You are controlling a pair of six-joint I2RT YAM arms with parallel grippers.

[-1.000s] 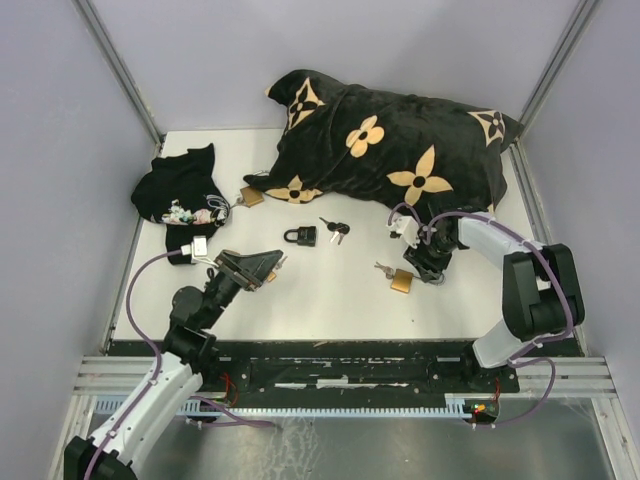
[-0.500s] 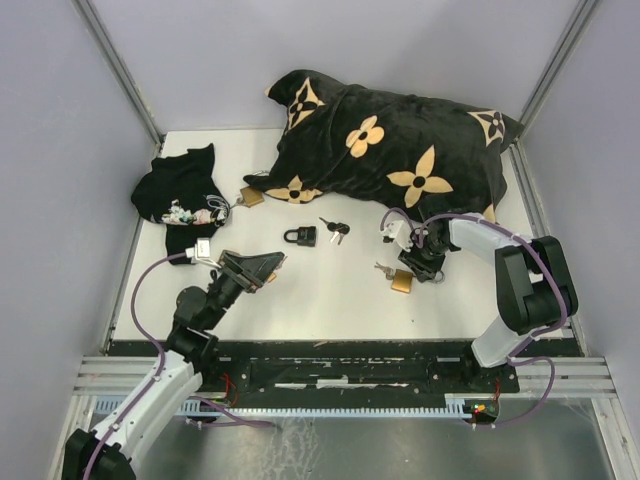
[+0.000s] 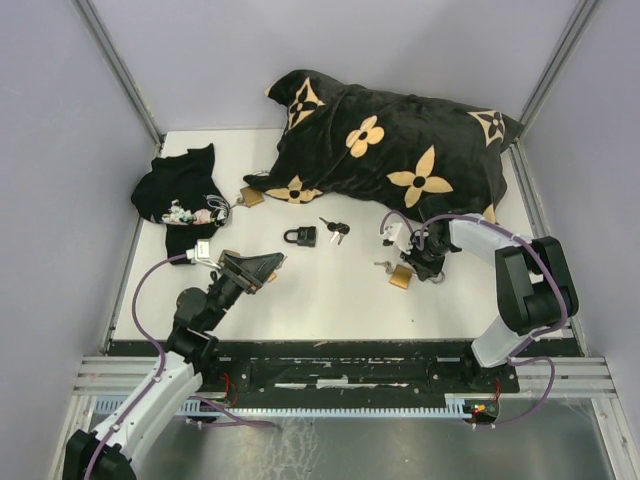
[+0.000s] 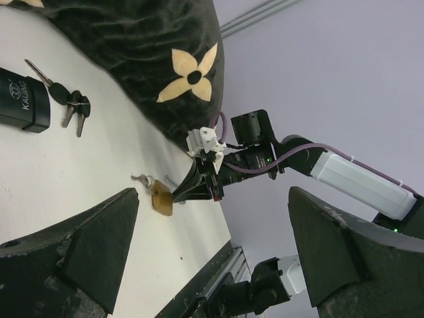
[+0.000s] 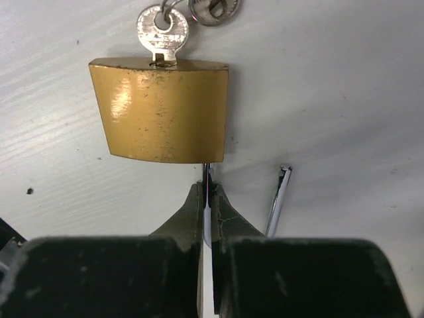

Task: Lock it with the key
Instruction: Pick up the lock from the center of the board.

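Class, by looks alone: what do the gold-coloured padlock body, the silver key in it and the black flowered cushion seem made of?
Gold-coloured padlock body: probably brass; yellow sheen, fine scratches. Silver key: likely plated steel or nickel; bright grey gleam. Black flowered cushion: soft plush fabric, seemingly; matte, creased surface.

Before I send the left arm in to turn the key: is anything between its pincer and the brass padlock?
Nothing visible: only bare table between the left pincer and the brass padlock. The right pincer grips its shackle.

surface: white table (image 3: 330,300) | on it: black flowered cushion (image 3: 400,140) / black cloth (image 3: 175,190) / black padlock (image 3: 299,236) / keys (image 3: 335,229) / brass padlock (image 3: 401,278), key (image 5: 162,30) inserted
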